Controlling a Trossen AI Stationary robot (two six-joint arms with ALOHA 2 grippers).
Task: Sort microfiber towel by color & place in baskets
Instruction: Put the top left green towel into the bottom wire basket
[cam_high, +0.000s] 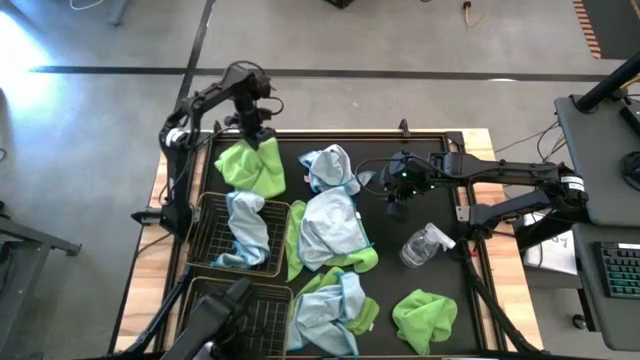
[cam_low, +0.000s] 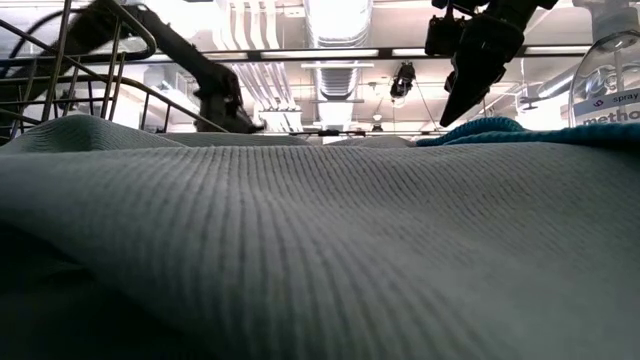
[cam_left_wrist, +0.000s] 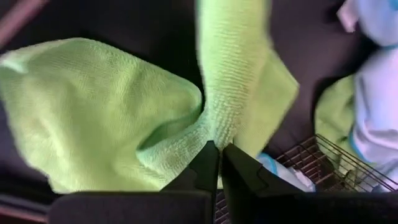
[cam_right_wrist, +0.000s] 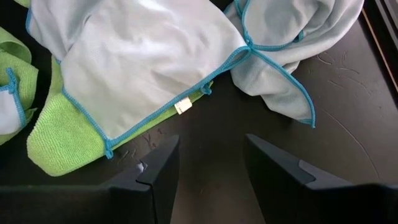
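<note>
A lime green microfiber towel (cam_high: 250, 167) is at the far left of the dark mat, with my left gripper (cam_left_wrist: 219, 157) shut on it just beyond the far basket (cam_high: 215, 240). That basket holds a pale blue towel (cam_high: 245, 232). The near basket (cam_high: 262, 322) is partly hidden by a dark robot arm part. More pale blue towels (cam_high: 330, 225) and green ones (cam_high: 424, 318) lie loose mid-table. My right gripper (cam_right_wrist: 208, 163) hangs open over bare mat, just short of two pale blue towels (cam_right_wrist: 149, 56). My left gripper pinches a raised fold (cam_left_wrist: 216, 132) of the green towel between its two fingertips. It comes from above, slanting down. A ridge of cloth runs up to the fingers, drawn taut, and the rest of the towel spreads out below over the mat.
A clear spray bottle (cam_high: 425, 246) lies on the mat right of centre, near my right arm. In the low view, a cloth (cam_low: 320, 240) fills the foreground and the bottle (cam_low: 608, 80) stands at the right. The wooden table edge (cam_high: 150, 260) runs beside the baskets.
</note>
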